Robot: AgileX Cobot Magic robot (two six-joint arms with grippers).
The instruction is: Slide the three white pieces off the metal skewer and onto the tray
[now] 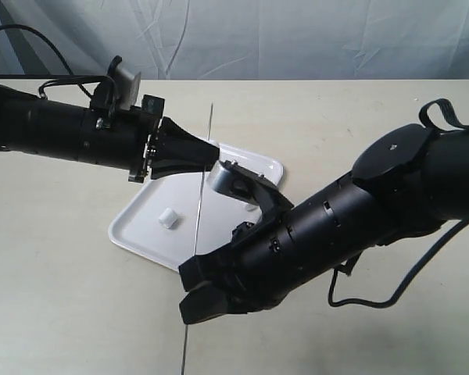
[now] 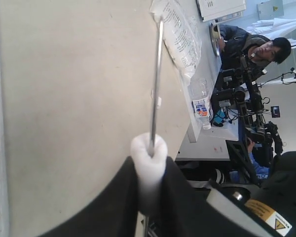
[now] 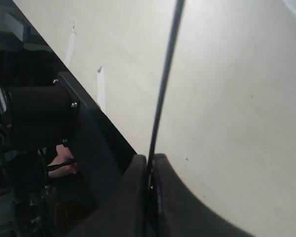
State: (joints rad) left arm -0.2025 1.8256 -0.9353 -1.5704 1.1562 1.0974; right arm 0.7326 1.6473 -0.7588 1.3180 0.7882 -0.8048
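The left end effector [image 1: 211,156] is pressed together on a threaded piece [image 2: 148,155]. In the left wrist view its dark fingers [image 2: 113,202] squeeze this white lump from both sides. The skewer [image 2: 156,79] passes through the lump and runs on past the fingertips.

The right end effector [image 1: 194,293] is pinched shut on the skewer itself. The right wrist view shows the thin rod [image 3: 163,84] disappearing into the closed gap between the two fingers [image 3: 130,197], with no white piece near them.

In the exterior view the skewer [image 1: 200,195] runs as one straight line through both end effectors and crosses above the tray [image 1: 137,226]. The left end effector hangs over the tray's far part and the right one is at its near edge.

The tray sits flat on the table [image 1: 62,297]. One loose piece [image 1: 169,219] lies in it, left of the skewer and apart from both end effectors.
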